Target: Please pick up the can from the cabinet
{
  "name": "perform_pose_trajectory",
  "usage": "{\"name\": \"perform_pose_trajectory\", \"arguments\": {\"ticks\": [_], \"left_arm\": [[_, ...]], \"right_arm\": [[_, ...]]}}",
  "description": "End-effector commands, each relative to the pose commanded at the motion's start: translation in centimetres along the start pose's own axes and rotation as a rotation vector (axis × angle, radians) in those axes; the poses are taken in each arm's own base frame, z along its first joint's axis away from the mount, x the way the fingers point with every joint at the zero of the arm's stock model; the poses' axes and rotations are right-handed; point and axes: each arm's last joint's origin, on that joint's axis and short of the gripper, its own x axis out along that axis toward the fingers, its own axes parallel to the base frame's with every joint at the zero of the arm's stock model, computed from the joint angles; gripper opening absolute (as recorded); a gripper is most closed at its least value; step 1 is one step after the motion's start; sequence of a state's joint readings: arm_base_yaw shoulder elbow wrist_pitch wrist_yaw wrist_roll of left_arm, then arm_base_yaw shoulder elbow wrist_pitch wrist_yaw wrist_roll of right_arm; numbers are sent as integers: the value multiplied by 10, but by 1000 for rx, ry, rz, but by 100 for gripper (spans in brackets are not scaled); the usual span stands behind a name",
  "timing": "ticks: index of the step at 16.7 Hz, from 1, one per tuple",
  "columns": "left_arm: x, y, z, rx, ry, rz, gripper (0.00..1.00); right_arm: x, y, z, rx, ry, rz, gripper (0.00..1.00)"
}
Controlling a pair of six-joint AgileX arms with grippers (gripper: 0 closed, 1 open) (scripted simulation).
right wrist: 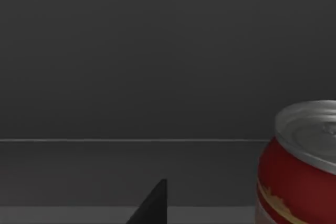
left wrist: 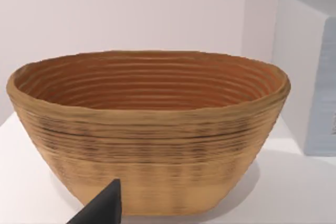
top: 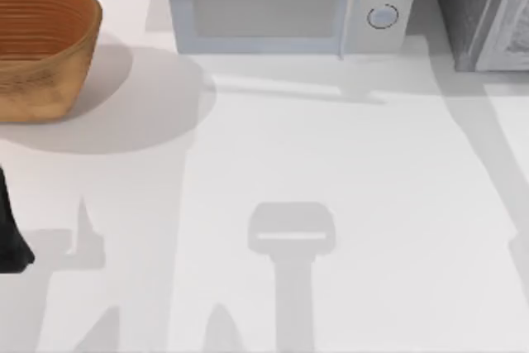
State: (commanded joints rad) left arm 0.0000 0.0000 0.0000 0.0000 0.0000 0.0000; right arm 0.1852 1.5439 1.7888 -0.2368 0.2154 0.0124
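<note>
The left arm [top: 11, 233] shows as a dark shape at the table's left edge, nearer than the basket; whether its fingers are together or apart cannot be told. In the left wrist view one dark fingertip [left wrist: 102, 205] points at the basket's [left wrist: 149, 129] near wall, overlapping its lower part in the view. The stretch of table right of the basket and nearer than the microwave [top: 285, 2] is open and crossed by grey shadows. The basket sits at the far left corner, its side past the left edge of the top view. The microwave stands right of the basket at the far edge, apart from it, and a grey cabinet [top: 483, 10] stands right of the microwave at the far right corner.

In the right wrist view a dark fingertip [right wrist: 152, 205] rises before a dark interior, and the red can [right wrist: 302, 169] with its silver lid stands upright on the floor there, off to one side of the fingertip and cut by the view's edge. The right gripper's state cannot be told.
</note>
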Motion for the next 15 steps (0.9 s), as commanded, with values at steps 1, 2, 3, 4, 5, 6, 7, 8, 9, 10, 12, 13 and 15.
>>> {"name": "perform_pose_trajectory", "arguments": {"ticks": [1, 2, 3, 4, 5, 6, 7, 8, 9, 10, 12, 13, 15], "left_arm": [[0, 0, 0, 0, 0, 0, 100], [0, 0, 0, 0, 0, 0, 100], [0, 0, 0, 0, 0, 0, 100], [0, 0, 0, 0, 0, 0, 100], [0, 0, 0, 0, 0, 0, 100], [0, 0, 0, 0, 0, 0, 100], [0, 0, 0, 0, 0, 0, 100], [0, 0, 0, 0, 0, 0, 100], [0, 0, 0, 0, 0, 0, 100], [0, 0, 0, 0, 0, 0, 100], [0, 0, 0, 0, 0, 0, 100], [0, 0, 0, 0, 0, 0, 100], [0, 0, 0, 0, 0, 0, 100]], "right_arm": [[0, 0, 0, 0, 0, 0, 47], [0, 0, 0, 0, 0, 0, 40], [0, 0, 0, 0, 0, 0, 32], [0, 0, 0, 0, 0, 0, 25], [0, 0, 0, 0, 0, 0, 17], [0, 0, 0, 0, 0, 0, 10], [0, 0, 0, 0, 0, 0, 2], [0, 0, 0, 0, 0, 0, 0], [0, 0, 0, 0, 0, 0, 0], [0, 0, 0, 0, 0, 0, 0], [0, 0, 0, 0, 0, 0, 0], [0, 0, 0, 0, 0, 0, 0], [0, 0, 0, 0, 0, 0, 0]]}}
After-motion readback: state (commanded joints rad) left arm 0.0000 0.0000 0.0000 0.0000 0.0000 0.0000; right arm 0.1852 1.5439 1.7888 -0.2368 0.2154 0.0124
